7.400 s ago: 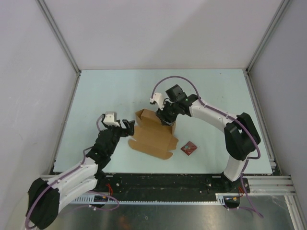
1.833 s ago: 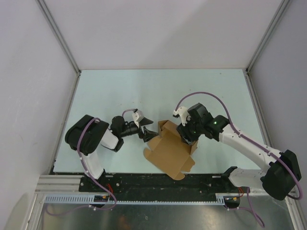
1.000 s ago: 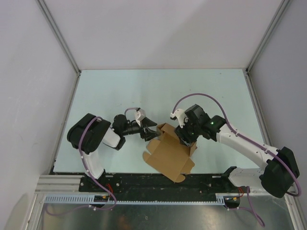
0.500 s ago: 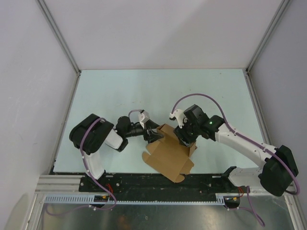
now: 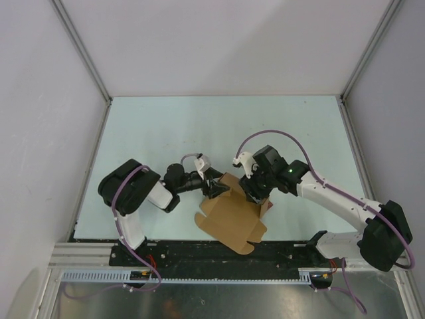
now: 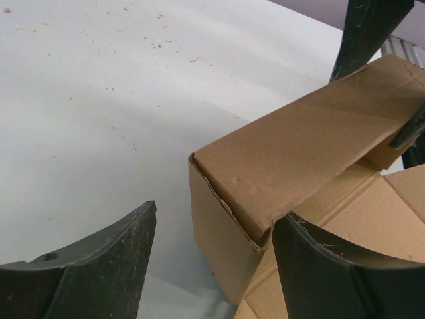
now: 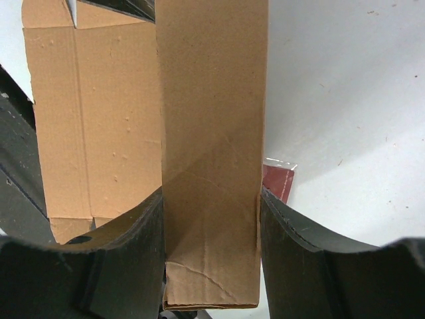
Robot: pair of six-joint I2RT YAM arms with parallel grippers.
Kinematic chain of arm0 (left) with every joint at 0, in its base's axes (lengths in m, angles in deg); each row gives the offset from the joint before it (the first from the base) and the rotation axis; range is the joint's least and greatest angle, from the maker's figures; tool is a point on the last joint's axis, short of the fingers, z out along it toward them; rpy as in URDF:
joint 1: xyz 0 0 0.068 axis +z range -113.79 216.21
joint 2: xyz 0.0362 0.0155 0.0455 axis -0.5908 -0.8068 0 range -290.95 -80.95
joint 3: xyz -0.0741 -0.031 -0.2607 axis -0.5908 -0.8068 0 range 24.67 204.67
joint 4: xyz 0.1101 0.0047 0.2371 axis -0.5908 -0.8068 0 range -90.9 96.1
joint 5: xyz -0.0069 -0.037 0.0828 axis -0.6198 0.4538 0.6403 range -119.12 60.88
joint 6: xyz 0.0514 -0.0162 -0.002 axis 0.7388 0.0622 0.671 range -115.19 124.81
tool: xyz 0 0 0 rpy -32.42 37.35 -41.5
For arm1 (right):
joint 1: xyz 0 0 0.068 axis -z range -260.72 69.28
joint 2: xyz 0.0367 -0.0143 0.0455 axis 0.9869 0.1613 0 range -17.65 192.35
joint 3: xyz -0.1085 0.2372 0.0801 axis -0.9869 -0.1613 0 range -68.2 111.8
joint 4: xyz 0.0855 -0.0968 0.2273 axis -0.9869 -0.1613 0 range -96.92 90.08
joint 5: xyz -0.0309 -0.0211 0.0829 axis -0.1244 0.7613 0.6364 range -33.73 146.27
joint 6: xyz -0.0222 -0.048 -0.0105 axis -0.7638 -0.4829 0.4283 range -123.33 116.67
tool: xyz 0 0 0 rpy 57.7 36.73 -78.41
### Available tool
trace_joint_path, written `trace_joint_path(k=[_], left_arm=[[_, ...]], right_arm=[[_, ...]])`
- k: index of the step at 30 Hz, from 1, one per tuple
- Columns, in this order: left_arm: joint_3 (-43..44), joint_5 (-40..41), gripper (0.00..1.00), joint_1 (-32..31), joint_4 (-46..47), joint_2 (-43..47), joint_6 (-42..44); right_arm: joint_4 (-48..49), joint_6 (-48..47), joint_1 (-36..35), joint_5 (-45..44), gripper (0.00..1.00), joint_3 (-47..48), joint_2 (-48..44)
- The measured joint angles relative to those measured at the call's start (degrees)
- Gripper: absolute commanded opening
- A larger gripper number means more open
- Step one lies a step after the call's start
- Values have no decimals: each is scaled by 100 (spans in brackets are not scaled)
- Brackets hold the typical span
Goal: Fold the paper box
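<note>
A pale mint-green flat tabletop (image 5: pixel 166 126) is seen, softly and evenly lit. It is closed in at back and sides by plain white wall panels (image 5: pixel 226 46), joined by grey aluminium corner posts (image 5: pixel 80 50). A black mounting rail (image 5: pixel 199 256) is laid along the near edge, with a brushed steel sheet (image 5: pixel 232 302) below it.

High downward overview, two close wrist views, the paper box (image 5: pixel 229 209) common to all

Our right end effector (image 7: pixel 211 207) clamps a wall of the paper box (image 7: pixel 199 126); we glimpse a red packet (image 7: pixel 277 181) behind.
</note>
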Motion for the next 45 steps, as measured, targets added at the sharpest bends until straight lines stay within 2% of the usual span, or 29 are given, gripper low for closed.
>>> trace_joint_path(k=[9, 21, 29, 37, 39, 40, 41, 45], left_arm=[[-149, 811, 65, -378, 13, 0, 221], [-400, 1794, 36, -686, 35, 39, 450], [-431, 2166, 26, -850, 24, 96, 481], [-514, 2767, 10, -1102, -13, 221, 597], [-542, 2940, 10, -1180, -22, 249, 643], [-555, 3025, 15, -1217, -35, 271, 664], [-566, 3108, 28, -1255, -61, 299, 693], [-634, 3399, 29, -1379, -142, 450, 824]], right_arm=[[94, 20, -87, 66, 51, 0, 122], [229, 90, -190, 61, 51, -2, 166], [286, 175, -227, 26, 51, -2, 223], [291, 192, -302, -66, 51, -2, 225], [291, 195, -317, -76, 51, -2, 229], [291, 195, -328, -85, 51, -2, 236], [289, 192, -337, -90, 51, -2, 243], [286, 192, -361, -87, 51, -2, 256]])
